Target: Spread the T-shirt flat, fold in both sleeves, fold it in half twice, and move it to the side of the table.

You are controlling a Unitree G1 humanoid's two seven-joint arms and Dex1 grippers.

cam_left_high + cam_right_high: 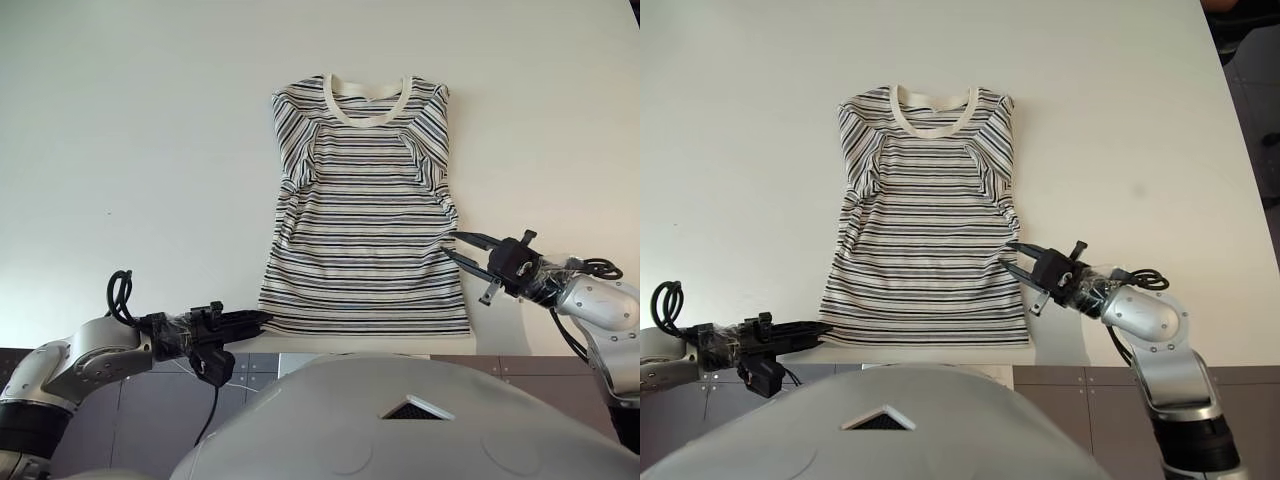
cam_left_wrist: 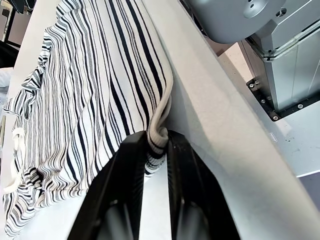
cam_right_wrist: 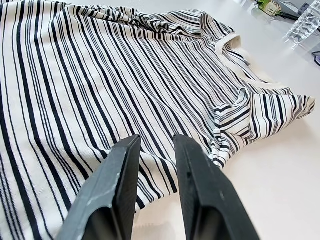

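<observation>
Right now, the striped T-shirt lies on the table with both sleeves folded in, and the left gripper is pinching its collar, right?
Not quite. The left gripper is pinching the bottom hem corner of the T-shirt, at the end nearest the robot. The left wrist view shows the hem between its fingers. The rest holds: the shirt lies on the table with both sleeves folded in.

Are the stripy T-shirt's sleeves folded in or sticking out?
Folded in. Both sleeves of the black-and-white striped T-shirt lie tucked over its chest; nothing pokes out sideways.
</observation>
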